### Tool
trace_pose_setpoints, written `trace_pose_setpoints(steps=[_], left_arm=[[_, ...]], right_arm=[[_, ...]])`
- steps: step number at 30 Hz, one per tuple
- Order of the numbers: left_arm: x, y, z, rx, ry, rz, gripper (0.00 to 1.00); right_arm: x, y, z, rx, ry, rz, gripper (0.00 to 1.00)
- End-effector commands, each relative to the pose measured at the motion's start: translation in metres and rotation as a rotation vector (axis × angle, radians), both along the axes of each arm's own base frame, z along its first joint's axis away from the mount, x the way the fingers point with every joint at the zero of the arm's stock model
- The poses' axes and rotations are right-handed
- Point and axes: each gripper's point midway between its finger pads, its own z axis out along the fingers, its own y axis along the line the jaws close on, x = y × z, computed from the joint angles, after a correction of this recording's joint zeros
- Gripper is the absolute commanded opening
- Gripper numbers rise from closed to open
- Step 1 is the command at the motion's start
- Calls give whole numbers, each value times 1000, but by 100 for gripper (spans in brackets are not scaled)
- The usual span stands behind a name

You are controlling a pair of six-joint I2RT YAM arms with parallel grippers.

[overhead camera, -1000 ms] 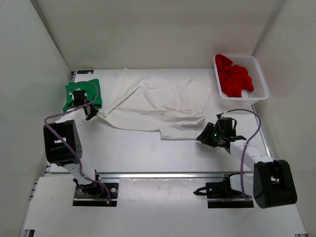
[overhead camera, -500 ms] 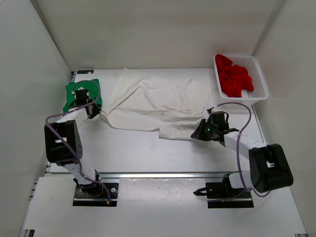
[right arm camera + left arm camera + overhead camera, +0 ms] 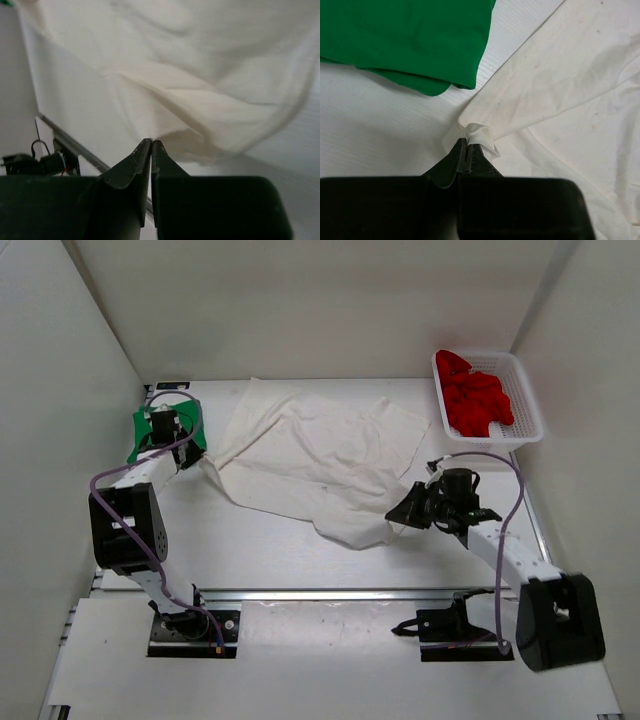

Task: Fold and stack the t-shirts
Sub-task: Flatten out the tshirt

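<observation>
- Low in the centre of the left wrist view, your left gripper (image 3: 466,146) is pinched tight on a small folded corner of the white shirt (image 3: 560,85).
- Just above and to the left of that corner, the green shirt (image 3: 410,35) lies flat on the table (image 3: 380,125). Its rounded lower edge sits just beside the white cloth, with a thin strip of table between them.
- Low in the centre of the right wrist view, your right gripper (image 3: 151,143) is likewise clamped together. It has the white shirt's edge caught at its tips, and the cloth rises away above in soft folds.
- From overhead, the white shirt spreads across the middle of the table, held at its left corner by one gripper and at its lower right corner by the other.
- Up in the right corner of the overhead view, the red shirt (image 3: 475,395) sits crumpled in a white basket (image 3: 527,380), well apart from both arms.
</observation>
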Motion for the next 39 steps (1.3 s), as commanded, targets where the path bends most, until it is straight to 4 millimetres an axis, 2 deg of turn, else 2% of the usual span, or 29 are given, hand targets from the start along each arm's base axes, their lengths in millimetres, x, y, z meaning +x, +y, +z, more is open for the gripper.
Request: trace_pose_setpoints(steps=[1, 2, 3, 4, 5, 7, 8, 9, 10, 11, 12, 14, 17, 20, 22, 23, 25, 27, 32, 36, 37, 39], left_arm=[[15, -3, 21, 6, -47, -18, 0], [15, -5, 16, 5, -31, -22, 0], [21, -9, 21, 6, -46, -37, 0], [21, -11, 18, 11, -32, -44, 0], [25, -12, 21, 15, -39, -50, 0], [29, -16, 19, 12, -31, -56, 0], [31, -18, 21, 13, -41, -63, 0], [30, -16, 20, 15, -34, -61, 0], [31, -14, 22, 21, -43, -62, 0], [31, -13, 22, 13, -42, -51, 0], [32, -13, 22, 13, -45, -51, 0], [32, -11, 16, 7, -35, -42, 0], [32, -14, 14, 10, -32, -53, 0], [30, -16, 12, 12, -35, -57, 0], [29, -14, 13, 15, -37, -55, 0], [28, -15, 9, 8, -32, -53, 0], [27, -13, 9, 5, -29, -46, 0], [28, -14, 11, 4, -37, -46, 0], [28, -13, 12, -4, -39, -45, 0], [26, -14, 9, 6, -31, -51, 0], [25, -15, 9, 8, -32, -50, 0], [27, -15, 15, 10, -44, -52, 0]], right_arm=[[19, -18, -35, -7, 102, -81, 3], [27, -22, -37, -18, 97, -94, 6], [34, -26, -42, -37, 110, -103, 7], [41, -32, -51, -66, 124, -138, 4], [51, -36, -45, -50, 104, -157, 0], [57, -35, -41, -42, 120, -156, 4], [53, -33, -42, -67, 109, -145, 14], [45, -31, -46, -74, 119, -130, 20], [33, -27, -46, -70, 110, -125, 30], [26, -22, -38, -76, 65, -117, 36], [15, -24, -49, -105, 78, -128, 41], [5, -26, -47, -129, 36, -146, 47], [-5, -39, -66, -174, 61, -160, 49], [-5, -36, -65, -156, 81, -122, 48], [1, -33, -58, -157, 53, -117, 48], [-5, -27, -63, -165, 64, -90, 48], [-3, -24, -61, -146, 67, -72, 47], [-9, -17, -61, -121, 79, -53, 45], [-19, -14, -72, -108, 77, -50, 39], [-17, -16, -72, -106, 88, -52, 32], [-16, -13, -70, -111, 71, -36, 27], [-13, -13, -66, -137, 55, -37, 26]])
